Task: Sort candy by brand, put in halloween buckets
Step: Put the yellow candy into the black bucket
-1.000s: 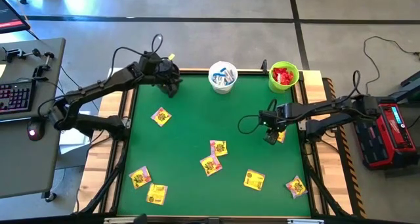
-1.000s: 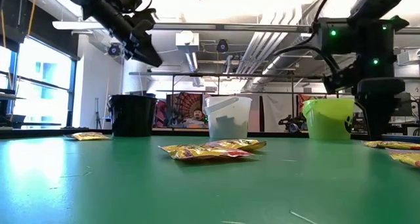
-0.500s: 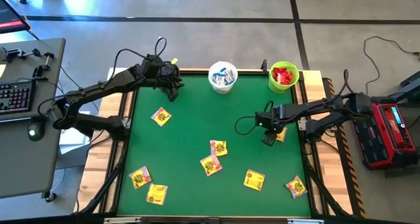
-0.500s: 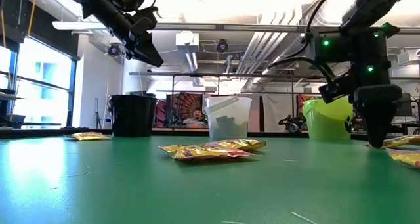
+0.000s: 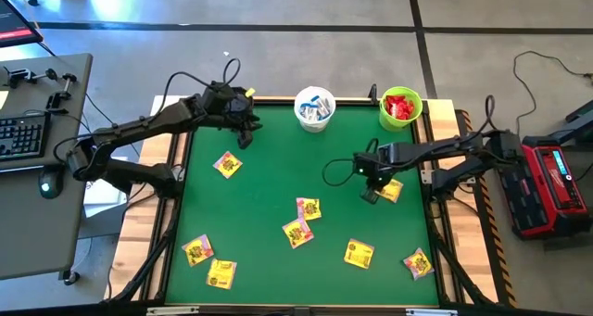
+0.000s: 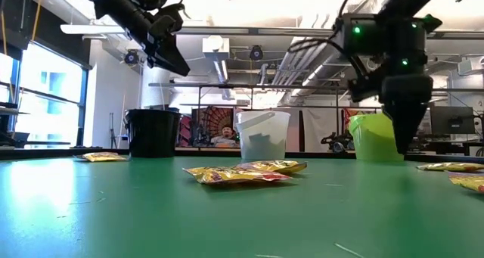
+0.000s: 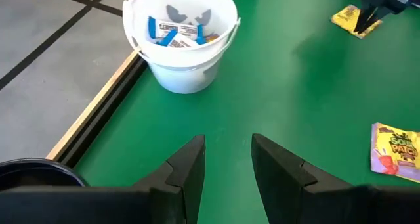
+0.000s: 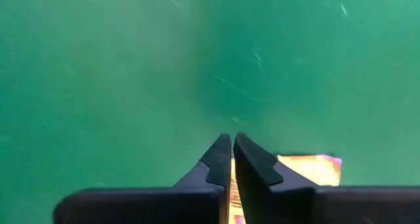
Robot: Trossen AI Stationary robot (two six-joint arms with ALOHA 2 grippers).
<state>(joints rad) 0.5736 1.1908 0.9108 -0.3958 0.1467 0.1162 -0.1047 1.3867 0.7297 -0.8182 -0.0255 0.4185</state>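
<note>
The right gripper (image 5: 370, 195), shut and empty beside a yellow candy packet (image 5: 389, 190) near the table's right side, works below the green bucket (image 5: 400, 108), while the left gripper (image 5: 244, 131) hovers part-open and empty near the white bucket (image 5: 314, 109).

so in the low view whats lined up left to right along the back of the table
flat yellow packet → black bucket → white bucket → lime green bucket, with the right pincer hanging down at the green bucket's right side
</note>
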